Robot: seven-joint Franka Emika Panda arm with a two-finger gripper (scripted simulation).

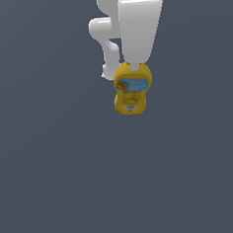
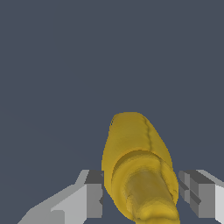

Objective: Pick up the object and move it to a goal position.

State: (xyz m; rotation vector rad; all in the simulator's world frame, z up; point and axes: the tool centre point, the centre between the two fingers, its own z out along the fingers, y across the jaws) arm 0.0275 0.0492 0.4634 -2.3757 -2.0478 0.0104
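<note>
Yellow squeeze bottle (image 1: pixel 132 90) in the exterior view hangs under the white arm, top end hidden up in the pincer (image 1: pixel 132 67), blue label facing the camera, base lowest. Long axis near vertical, leaning slightly toward the exterior view's left at the base. No shadow or contact is visible beneath it, so I judge it lifted clear of the grey table (image 1: pixel 54 183). No goal marker visible.

Wrist view: bottle (image 2: pixel 138 170) sits between the two grey fingers (image 2: pixel 94 194), cap end nearest the camera, body running away from it. Left finger touches the bottle wall; at the other a thin gap may remain, so I judge the pincer clamped on the bottle, not firmly proven.

Step in hand, as judged: carry to goal. Move slowly, keep the wrist level; a top-end grip lets the body swing
</note>
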